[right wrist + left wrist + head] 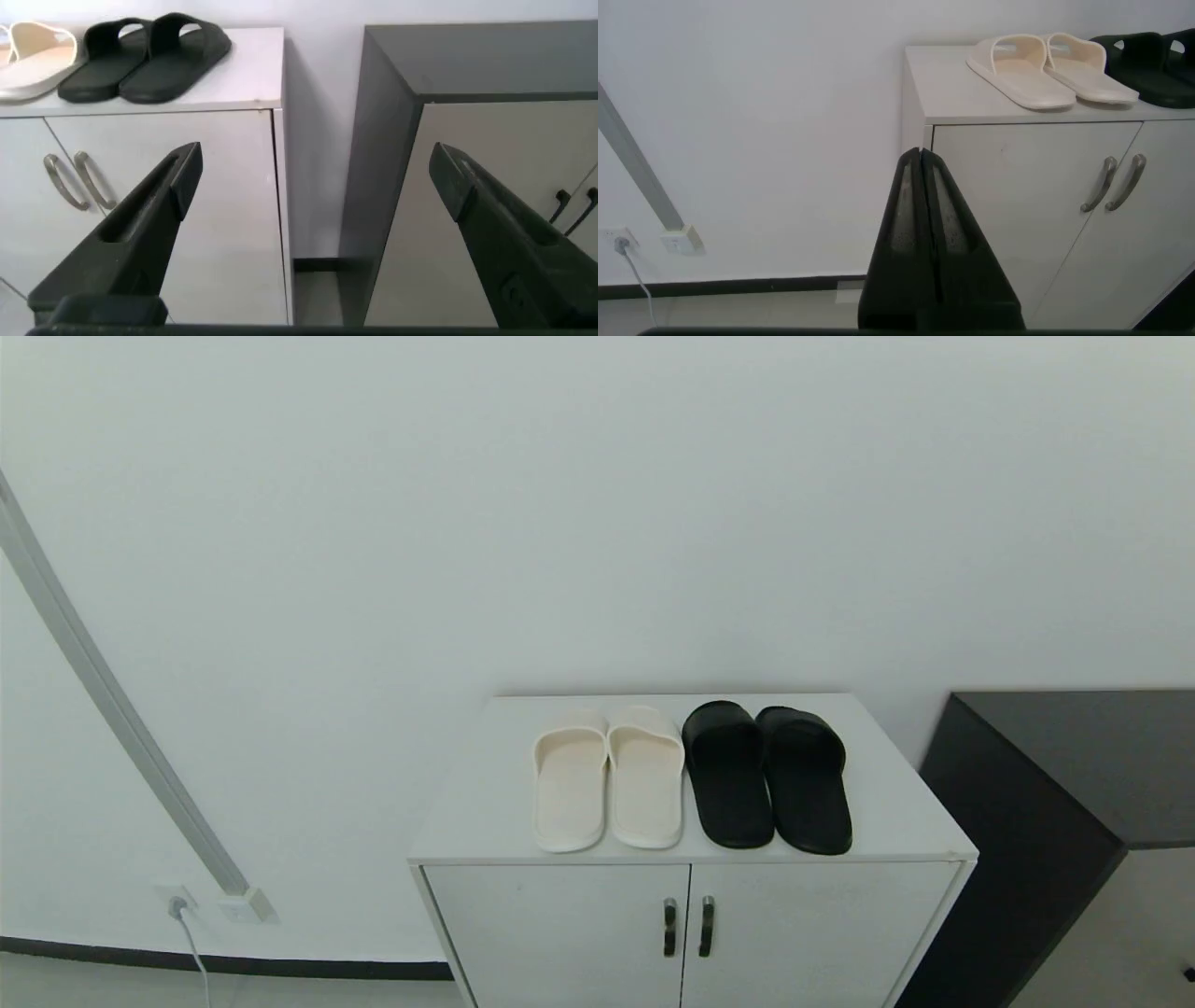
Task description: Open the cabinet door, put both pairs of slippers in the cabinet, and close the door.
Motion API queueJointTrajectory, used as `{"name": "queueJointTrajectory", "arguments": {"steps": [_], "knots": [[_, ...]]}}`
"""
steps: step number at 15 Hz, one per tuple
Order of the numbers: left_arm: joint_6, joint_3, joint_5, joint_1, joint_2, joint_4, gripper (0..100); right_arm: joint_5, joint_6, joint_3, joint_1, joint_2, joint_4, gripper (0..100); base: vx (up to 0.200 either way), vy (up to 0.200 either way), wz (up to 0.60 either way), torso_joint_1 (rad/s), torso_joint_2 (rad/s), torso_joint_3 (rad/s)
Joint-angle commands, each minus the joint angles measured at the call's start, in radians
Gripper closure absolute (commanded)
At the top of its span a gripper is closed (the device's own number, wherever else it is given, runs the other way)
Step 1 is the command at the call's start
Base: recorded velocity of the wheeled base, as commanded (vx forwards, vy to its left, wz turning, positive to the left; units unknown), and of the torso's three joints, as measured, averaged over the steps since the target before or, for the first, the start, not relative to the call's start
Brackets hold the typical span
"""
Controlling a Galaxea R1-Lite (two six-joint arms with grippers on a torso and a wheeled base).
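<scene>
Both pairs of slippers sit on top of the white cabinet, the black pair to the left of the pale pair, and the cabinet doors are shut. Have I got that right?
Not quite. The black slippers lie to the right of the pale slippers, not the left, as the head view shows. The rest holds: both pairs sit on top of the white cabinet, and its doors are shut.

A: What lies on the white cabinet [238, 215]?
B: On its top, the black slippers [145, 47], side by side. A cream pair [28, 58] is just beside them, partly cut off at the frame edge.
A: And the doors?
B: Both shut. Two metal handles [73, 182] stand upright, close together at the middle seam.
A: The right gripper [315, 154]?
B: In front of the cabinet, w/ fingers spread wide apart. A dark cabinet [467, 56] stands next to the white one, w/ a narrow gap btw the two.
</scene>
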Motion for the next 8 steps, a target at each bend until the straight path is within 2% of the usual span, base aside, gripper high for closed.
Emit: {"name": "queueJointTrajectory", "arguments": {"steps": [1,2,3,4,5,7,8], "knots": [[0.0,0.0,0.0,0.0,0.001,0.0,100,0.004,-0.008,-0.001,0.005,0.038,-0.002,0,0.0,0.0,0.0,0.0,0.0,0.0],[0.0,0.0,0.0,0.0,0.001,0.0,100,-0.002,0.021,-0.078,-0.001,0.093,-0.015,0,0.0,0.0,0.0,0.0,0.0,0.0],[0.0,0.0,0.0,0.0,0.001,0.0,100,0.001,0.132,-0.27,0.002,0.202,0.015,0,0.0,0.0,0.0,0.0,0.0,0.0],[0.0,0.0,0.0,0.0,0.001,0.0,100,0.012,0.127,-0.311,0.0,0.294,0.071,0,0.0,0.0,0.0,0.0,0.0,0.0],[0.0,0.0,0.0,0.0,0.001,0.0,100,0.034,0.046,-0.279,0.003,0.366,0.08,0,0.0,0.0,0.0,0.0,0.0,0.0],[0.0,0.0,0.0,0.0,0.001,0.0,100,0.078,0.035,-0.202,0.011,0.47,0.0,0,0.0,0.0,0.0,0.0,0.0,0.0],[0.0,0.0,0.0,0.0,0.001,0.0,100,0.1,0.036,-0.174,0.026,0.581,-0.091,0,0.0,0.0,0.0,0.0,0.0,0.0]]}}
